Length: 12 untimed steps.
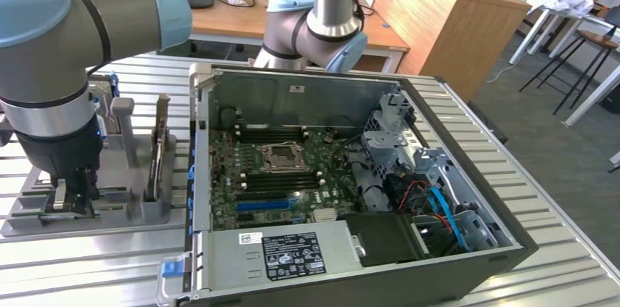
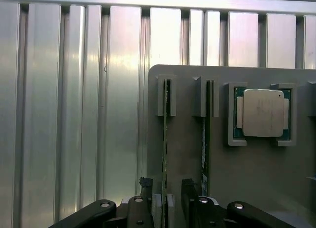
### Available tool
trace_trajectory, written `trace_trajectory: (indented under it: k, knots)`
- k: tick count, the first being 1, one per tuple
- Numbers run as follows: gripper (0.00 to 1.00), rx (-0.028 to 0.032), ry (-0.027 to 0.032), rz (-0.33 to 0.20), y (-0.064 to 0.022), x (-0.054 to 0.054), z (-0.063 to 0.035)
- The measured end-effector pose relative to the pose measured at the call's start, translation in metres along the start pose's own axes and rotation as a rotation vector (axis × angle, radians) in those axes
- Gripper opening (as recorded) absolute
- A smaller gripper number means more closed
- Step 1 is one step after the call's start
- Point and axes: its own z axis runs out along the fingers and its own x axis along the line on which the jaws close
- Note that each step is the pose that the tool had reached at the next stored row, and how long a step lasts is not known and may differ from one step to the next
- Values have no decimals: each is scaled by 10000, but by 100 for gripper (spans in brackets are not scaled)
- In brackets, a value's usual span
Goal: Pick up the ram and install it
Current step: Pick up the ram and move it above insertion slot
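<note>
Two green ram sticks stand on edge in slots of a grey holder tray [image 2: 187, 154]; one ram stick [image 2: 166, 139] runs straight between my fingers, and a second stick [image 2: 205, 139] stands parallel beside it. My gripper [image 2: 167, 202] is open, with one dark finger [image 2: 146, 191] on each side of the first stick and a gap left to it. In the exterior view the gripper [image 1: 72, 194] is lowered onto the tray [image 1: 126, 209] at that view's left. The open computer case [image 1: 349, 176] lies beside it with the motherboard [image 1: 281, 169] exposed.
A processor chip [image 2: 262, 112] sits in a pocket of the tray. An upright expansion card [image 1: 156, 151] stands in the tray close to my arm. The ribbed metal tabletop [image 2: 74, 114] surrounds the tray. A power supply [image 1: 281, 252] fills the case's near end.
</note>
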Motion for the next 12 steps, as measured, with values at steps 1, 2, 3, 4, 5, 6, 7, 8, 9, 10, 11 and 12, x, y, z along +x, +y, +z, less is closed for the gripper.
trace_trajectory:
  k: [1, 2, 3, 4, 5, 6, 7, 8, 9, 10, 11, 12]
  knots:
    - [37, 0, 0, 0, 0, 2, 1]
    - [37, -1, 1, 0, 1, 4, 2]
    - [37, -1, 1, 0, 0, 6, 3]
    - [37, -2, 1, 0, 1, 6, 3]
    - [37, -1, 1, 0, 1, 6, 3]
    - [37, -2, 1, 0, 0, 6, 3]
    - [37, -2, 1, 0, 0, 6, 3]
    - [37, -3, 2, 0, 1, 8, 3]
    - [37, -2, 2, -2, 0, 14, 3]
    - [37, -2, 2, -2, 0, 20, 3]
    - [37, -2, 2, 0, 1, 26, 3]
    - [37, -2, 2, 0, 1, 27, 3]
